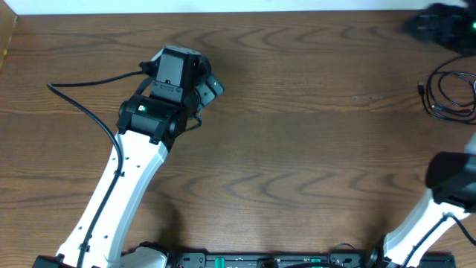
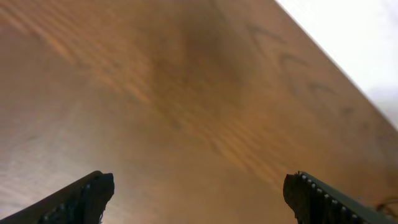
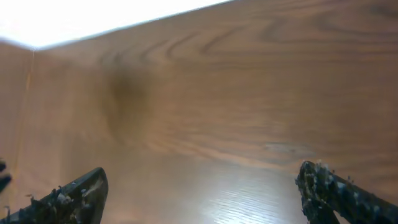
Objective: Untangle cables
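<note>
The right gripper hangs above bare wood near the right side of the tabletop, its jaws spread wide with nothing between them. Its wrist view shows open grain ahead as far as the pale far edge. Further in, toward the left, the left gripper is also spread wide and empty over the wood, with the far edge close ahead. The broad middle between the arms is plain wood. The black cable lies in loose loops at the far right border, well apart from the left gripper. Beyond it sits the blurred right gripper.
</note>
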{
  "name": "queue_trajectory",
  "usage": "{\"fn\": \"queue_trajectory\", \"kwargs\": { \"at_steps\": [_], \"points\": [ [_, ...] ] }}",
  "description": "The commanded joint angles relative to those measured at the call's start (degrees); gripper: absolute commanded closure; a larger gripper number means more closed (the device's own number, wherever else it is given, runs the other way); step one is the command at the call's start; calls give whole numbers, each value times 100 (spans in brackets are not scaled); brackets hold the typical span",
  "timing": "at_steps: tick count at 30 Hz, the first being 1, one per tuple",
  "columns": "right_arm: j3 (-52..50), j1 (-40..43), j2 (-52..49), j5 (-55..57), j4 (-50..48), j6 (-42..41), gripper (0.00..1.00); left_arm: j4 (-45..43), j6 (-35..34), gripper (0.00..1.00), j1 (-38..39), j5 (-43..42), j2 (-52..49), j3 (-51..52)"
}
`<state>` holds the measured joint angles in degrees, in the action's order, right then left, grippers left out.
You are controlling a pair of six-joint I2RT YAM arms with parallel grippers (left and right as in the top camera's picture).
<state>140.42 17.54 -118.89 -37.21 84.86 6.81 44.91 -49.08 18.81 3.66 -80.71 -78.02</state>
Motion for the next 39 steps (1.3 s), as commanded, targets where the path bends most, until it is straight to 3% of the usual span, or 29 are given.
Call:
{"fn": "queue_trajectory", "kwargs": {
  "at_steps": [1, 9, 14, 17, 19, 26, 33, 37, 39],
  "points": [
    [48, -730, 225, 920, 22, 168, 1, 142, 59, 7, -24, 197, -63, 85],
    [48, -2197, 905, 3856, 411, -975, 1, 153, 59, 7, -24, 197, -63, 85],
    [48, -2990, 1558, 3178, 671, -2190, 1, 153, 59, 7, -24, 197, -63, 85],
    [48, -3432, 1823, 3259, 782, -2061, 1, 153, 59, 7, -24, 197, -63, 85],
    [48, -3587, 2004, 3338, 1108, -1401, 1, 153, 59, 7, -24, 197, -63, 85],
    [22, -3543, 2817, 3746, 1244, -2323, 1, 153, 59, 7, -24, 197, -63, 85],
    [-31, -3493, 3442, 4771, 1241, -2352, 1, 153, 59, 7, -24, 197, -63, 85],
    [-767, -3073, 3847, 4876, 813, -2352, 1, 153, 59, 7, -24, 197, -63, 85],
    [-1878, -2782, 4323, 4677, -76, -2347, 1, 153, 59, 7, -24, 197, -63, 85]
  ]
}}
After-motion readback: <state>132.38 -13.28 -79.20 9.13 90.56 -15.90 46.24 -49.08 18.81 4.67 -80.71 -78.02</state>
